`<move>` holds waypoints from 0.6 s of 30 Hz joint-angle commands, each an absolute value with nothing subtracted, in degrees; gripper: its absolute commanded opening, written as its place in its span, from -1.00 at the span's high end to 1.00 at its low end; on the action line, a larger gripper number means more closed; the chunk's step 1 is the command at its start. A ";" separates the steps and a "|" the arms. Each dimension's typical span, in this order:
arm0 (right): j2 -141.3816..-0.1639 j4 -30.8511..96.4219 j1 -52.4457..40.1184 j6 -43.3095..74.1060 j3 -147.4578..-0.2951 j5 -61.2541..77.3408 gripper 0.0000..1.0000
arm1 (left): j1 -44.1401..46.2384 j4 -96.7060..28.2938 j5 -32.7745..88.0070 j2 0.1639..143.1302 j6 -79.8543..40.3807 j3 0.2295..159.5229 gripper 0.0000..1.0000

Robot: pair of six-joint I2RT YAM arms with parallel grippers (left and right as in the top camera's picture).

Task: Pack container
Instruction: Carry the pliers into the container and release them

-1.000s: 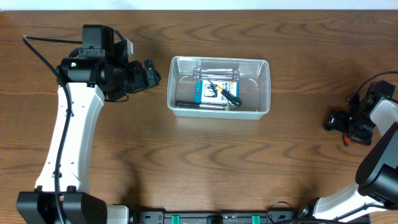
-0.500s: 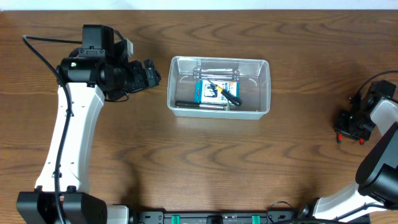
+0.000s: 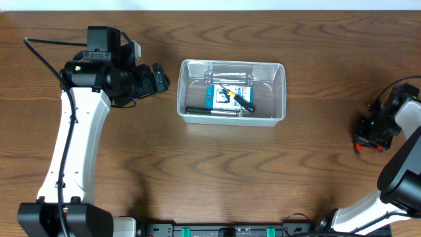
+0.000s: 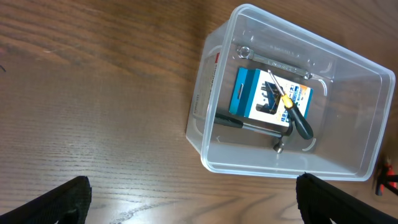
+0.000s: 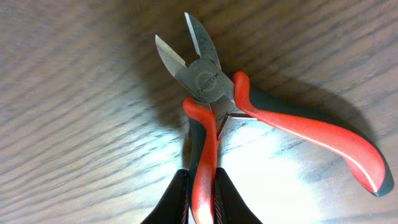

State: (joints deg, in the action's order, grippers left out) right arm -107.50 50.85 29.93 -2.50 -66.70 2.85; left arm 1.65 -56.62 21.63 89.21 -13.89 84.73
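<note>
The container (image 3: 230, 120) is a clear rectangular tub at the table's middle, also in the left wrist view (image 4: 200, 118). Inside lie a blue-and-white box (image 3: 222, 97), a yellow-and-black hand tool (image 3: 241, 100), a silver wrench (image 3: 230, 78) and a black-handled tool (image 3: 210, 110). My left gripper (image 3: 161, 79) hovers just left of the tub, jaws wide open and empty (image 4: 193, 199). My right gripper (image 3: 368, 139) is low over the table at the far right. It is shut (image 5: 203, 193) on one red handle of a pair of side cutters (image 5: 211, 87), which are just off the wood with blades and handles spread.
The brown wood table (image 3: 263, 178) stretches between the tub and the right arm. The cutters' other red handle (image 5: 323, 140) sticks out to the right of my fingers. The table's far edge meets a white wall beyond the tub.
The right gripper has closed from wide open onto the cutters' handle. The left arm and the tub have not moved.
</note>
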 commanded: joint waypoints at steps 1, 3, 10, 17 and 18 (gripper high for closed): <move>-107.53 52.01 29.50 -2.31 -73.47 5.80 0.97 | 1.74 -56.75 21.12 88.84 -13.80 84.75 -0.96; -107.09 53.49 28.75 -2.79 -77.71 8.03 0.97 | 1.74 -56.75 21.12 88.84 -13.80 84.75 -0.96; -106.39 58.54 22.41 -4.80 -94.96 16.91 0.97 | 1.74 -56.75 21.12 88.84 -13.80 84.75 -0.96; -106.39 60.34 9.76 -10.26 -107.09 21.45 0.98 | 1.74 -56.75 21.12 88.84 -13.80 84.75 -0.96; -106.39 60.55 7.73 -12.08 -107.98 21.45 0.97 | 1.74 -56.75 21.12 88.84 -13.80 84.75 -0.96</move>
State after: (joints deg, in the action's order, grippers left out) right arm -107.74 59.99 12.75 -6.61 -104.81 17.47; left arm 1.65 -56.62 21.63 89.21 -13.89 84.73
